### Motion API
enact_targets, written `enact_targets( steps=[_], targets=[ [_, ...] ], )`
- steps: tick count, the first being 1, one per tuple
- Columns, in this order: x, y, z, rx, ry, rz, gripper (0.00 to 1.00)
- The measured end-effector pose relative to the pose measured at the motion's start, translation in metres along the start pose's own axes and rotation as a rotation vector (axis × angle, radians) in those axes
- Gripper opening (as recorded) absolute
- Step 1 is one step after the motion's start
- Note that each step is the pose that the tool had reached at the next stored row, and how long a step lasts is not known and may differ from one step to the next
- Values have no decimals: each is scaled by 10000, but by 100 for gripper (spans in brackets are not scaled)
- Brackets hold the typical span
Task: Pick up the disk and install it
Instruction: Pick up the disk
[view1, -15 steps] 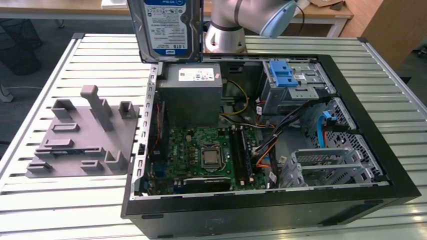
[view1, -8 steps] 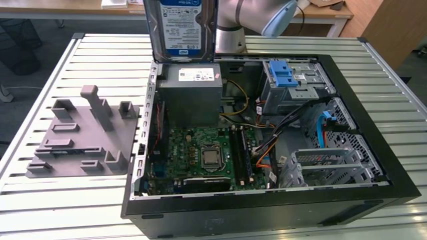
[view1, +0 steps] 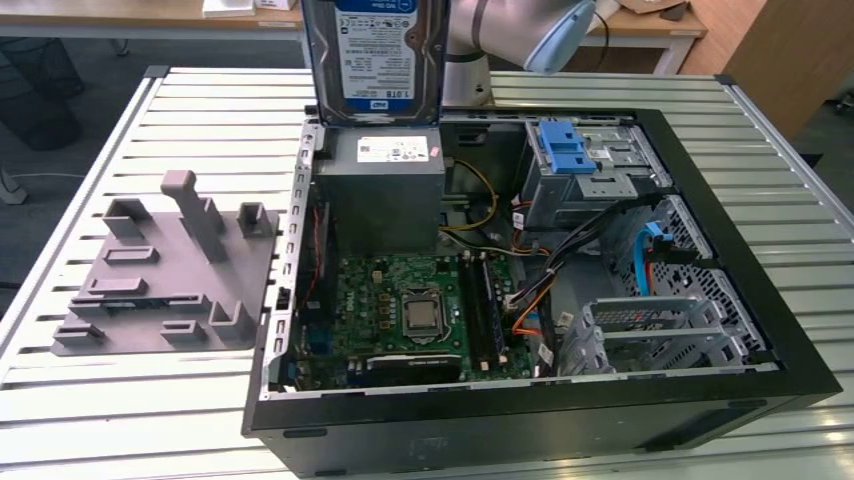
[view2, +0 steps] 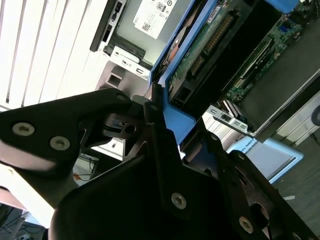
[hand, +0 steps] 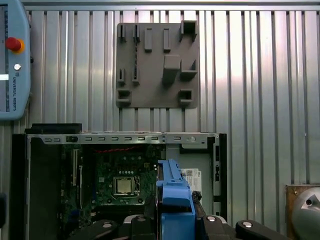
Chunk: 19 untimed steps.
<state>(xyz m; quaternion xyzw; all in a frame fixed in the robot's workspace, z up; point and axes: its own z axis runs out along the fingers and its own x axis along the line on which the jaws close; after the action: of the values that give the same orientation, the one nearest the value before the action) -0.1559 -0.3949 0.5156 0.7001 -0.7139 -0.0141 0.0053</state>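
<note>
Arm (view1: 470, 40) high — jaws clamp disk (view1: 375, 55), upright

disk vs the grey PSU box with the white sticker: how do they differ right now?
Pose: the disk is held by the gripper on edge above the computer case; the power-supply box sits inside it.
Shape: the disk is a thin slab; the power-supply box is a deep block.
Look: the disk has a blue-and-white label and blue bracket; the power-supply box has a white sticker.
Both are grey and rectangular.
</note>
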Motion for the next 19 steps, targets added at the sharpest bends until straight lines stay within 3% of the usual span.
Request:
enact_targets(
  steps=[5,14,19],
  targets=[
    [13,-4,-1,-1,2,-2,36],
    [174,-9,2,0,0,-2,36],
    [188,-95,5,-1,1,-2,36]
  ],
)
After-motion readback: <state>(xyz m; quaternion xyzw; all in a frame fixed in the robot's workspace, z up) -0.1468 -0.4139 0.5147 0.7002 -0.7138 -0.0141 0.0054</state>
